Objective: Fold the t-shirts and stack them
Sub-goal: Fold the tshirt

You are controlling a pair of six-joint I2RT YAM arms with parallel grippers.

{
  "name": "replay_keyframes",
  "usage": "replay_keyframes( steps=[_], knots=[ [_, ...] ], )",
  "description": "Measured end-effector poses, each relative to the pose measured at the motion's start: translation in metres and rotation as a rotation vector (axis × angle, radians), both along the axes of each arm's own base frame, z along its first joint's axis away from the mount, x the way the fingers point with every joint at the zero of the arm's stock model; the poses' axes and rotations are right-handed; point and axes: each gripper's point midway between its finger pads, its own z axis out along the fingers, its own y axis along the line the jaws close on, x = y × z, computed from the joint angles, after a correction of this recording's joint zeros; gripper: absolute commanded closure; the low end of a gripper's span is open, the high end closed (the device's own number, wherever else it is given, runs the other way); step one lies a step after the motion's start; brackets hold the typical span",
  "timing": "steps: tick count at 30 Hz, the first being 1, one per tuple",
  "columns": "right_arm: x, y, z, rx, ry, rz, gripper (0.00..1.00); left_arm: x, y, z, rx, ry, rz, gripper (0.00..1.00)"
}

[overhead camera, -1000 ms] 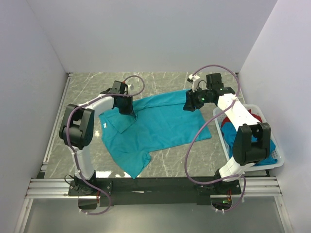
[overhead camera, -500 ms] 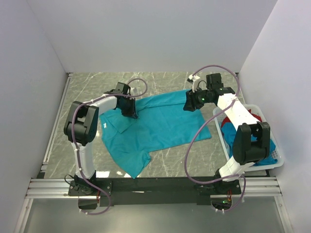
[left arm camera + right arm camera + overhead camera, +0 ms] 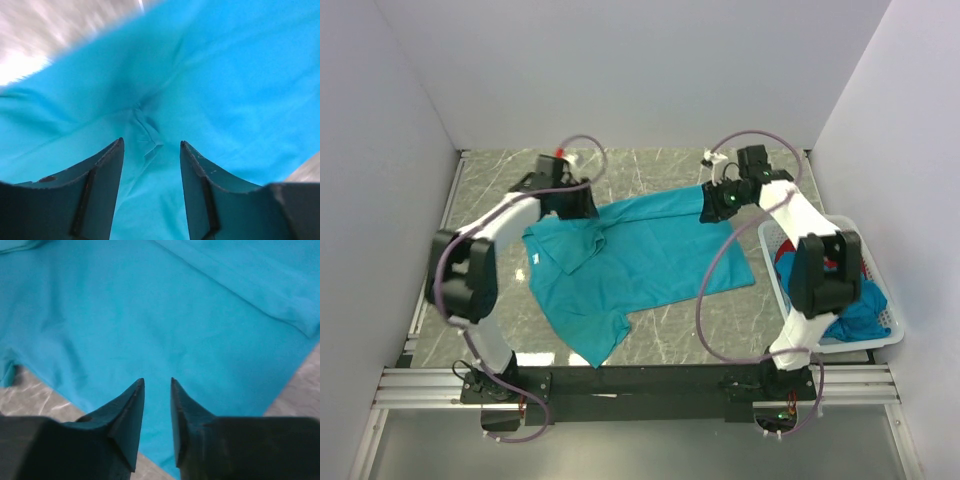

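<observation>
Hovering over the teal shirt (image 3: 640,255), our left fingers (image 3: 151,165) gape empty, right fingers (image 3: 157,405) nearly closed, empty; we should pinch only the top layer.

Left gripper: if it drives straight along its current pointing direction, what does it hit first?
Most likely the teal t-shirt. In the left wrist view, the left gripper is open with a small fabric crease between its fingers and cloth filling the line ahead. How far off the cloth lies is unclear.

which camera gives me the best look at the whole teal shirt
The top view: the teal shirt lies spread on the table, most edges visible. Each wrist view shows only a patch of its fabric.
</observation>
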Motion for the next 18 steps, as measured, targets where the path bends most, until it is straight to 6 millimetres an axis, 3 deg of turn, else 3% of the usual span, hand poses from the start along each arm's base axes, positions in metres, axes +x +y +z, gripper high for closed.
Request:
replay_keyframes(
  steps=[3,6,8,11,14,18],
  knots=[
    [0.030,-0.006,-0.018,-0.077,0.031,-0.033,0.79,0.012,0.029,0.041,-0.030,-0.116,0.087,0.48],
    [0.066,-0.016,-0.036,-0.163,0.044,-0.071,0.80,0.022,0.070,0.062,-0.057,-0.185,0.210,0.52],
    [0.088,-0.022,-0.045,-0.215,0.039,-0.092,0.81,0.023,0.095,0.056,-0.063,-0.179,0.283,0.55],
    [0.113,-0.031,-0.061,-0.289,0.040,-0.121,0.81,0.016,0.124,0.029,-0.061,-0.105,0.375,0.59],
    [0.125,-0.036,-0.072,-0.343,0.047,-0.138,0.81,0.010,0.138,0.007,-0.068,-0.037,0.425,0.61],
    [0.130,-0.037,-0.087,-0.425,0.058,-0.145,0.81,0.011,0.148,-0.001,-0.084,-0.011,0.461,0.62]
  ],
)
